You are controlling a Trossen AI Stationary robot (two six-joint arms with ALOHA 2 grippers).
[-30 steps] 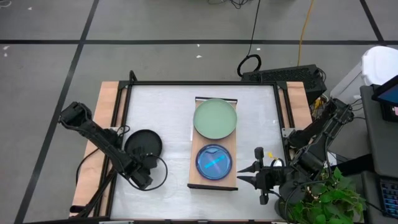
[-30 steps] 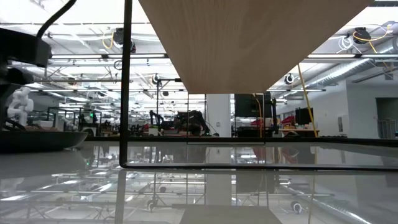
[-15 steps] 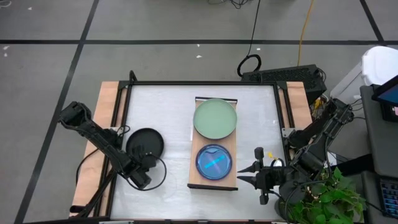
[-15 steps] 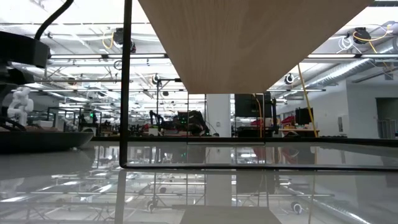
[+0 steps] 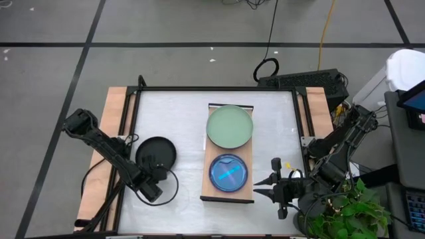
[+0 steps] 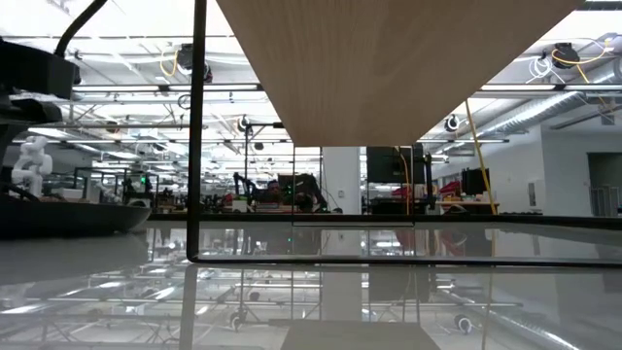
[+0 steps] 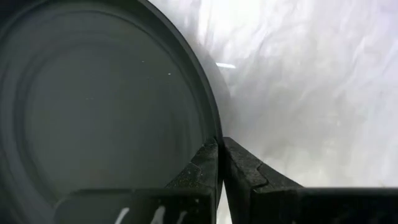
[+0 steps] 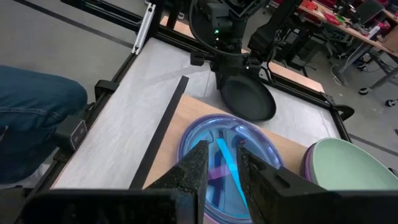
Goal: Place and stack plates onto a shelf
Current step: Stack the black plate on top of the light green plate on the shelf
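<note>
A black plate (image 5: 155, 153) lies on the white table left of the shelf (image 5: 207, 189); it also shows in the left wrist view (image 7: 93, 112) and the right wrist view (image 8: 245, 93). My left gripper (image 5: 155, 172) is shut on its near rim. On the light-wood shelf a green plate (image 5: 229, 126) sits at the far end, with a purple rim under it (image 8: 306, 165). A blue plate (image 5: 228, 172) lies at the shelf's near end. My right gripper (image 5: 261, 186) waits open just right of the shelf's near end, with nothing between its fingers (image 8: 222, 168). My left gripper pinches the black plate's rim (image 7: 214, 134) at its near edge between its two fingers, one finger (image 7: 199, 171) over the plate's inner side and one (image 7: 245, 174) outside it. It comes slanting down from the table's near left. Whether the plate is clear of the table I cannot tell.
Black frame rails (image 5: 129, 133) and wooden side boards (image 5: 109, 126) run along the table's left and right. The shelf's dark frame leg (image 6: 197, 126) stands over the table. A green plant (image 5: 345, 212) is at the near right. A person's leg in jeans (image 8: 31, 118) shows beside the table.
The black plate, with my left gripper at its near rim, has shifted a little toward the shelf. My right arm has kept still.
</note>
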